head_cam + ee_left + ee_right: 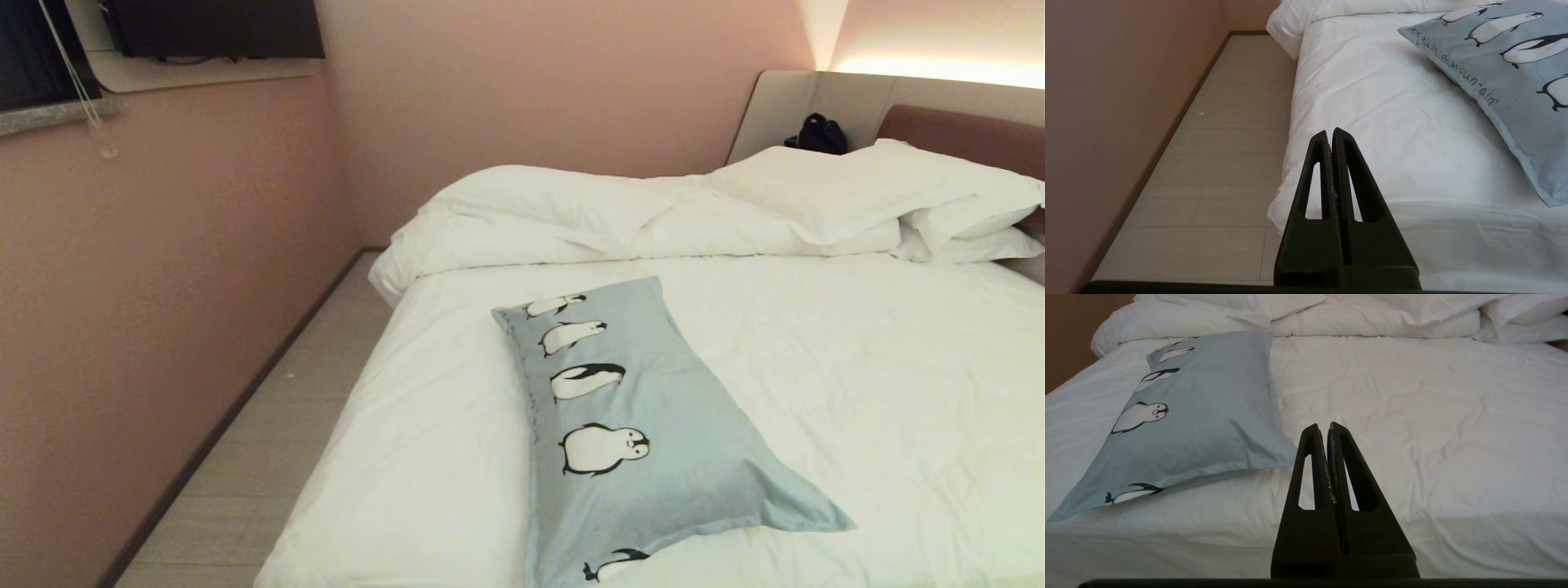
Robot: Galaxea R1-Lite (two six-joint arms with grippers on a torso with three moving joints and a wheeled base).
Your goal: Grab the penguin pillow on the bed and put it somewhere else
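While neither arm shows in the head view, both wrist views look out over the bed [857, 392].
Pillow spot: penguin pillow [645, 425] lies flat on the sheet, near end by the bed's front edge.
Left gripper [1329, 132]: fingers pressed together, empty, low beside the bed's corner.
Right gripper [1323, 426]: fingers together, empty, short of the pillow's corner.
Handling: probably soft, light, floppy; will sag.
Grab point: near flanged corner, pinching the fabric.

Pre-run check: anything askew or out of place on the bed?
The penguin pillow lies diagonally mid-mattress on the bed, away from the white pillows at the headboard. The duvet is bunched up there. No damage or spills.
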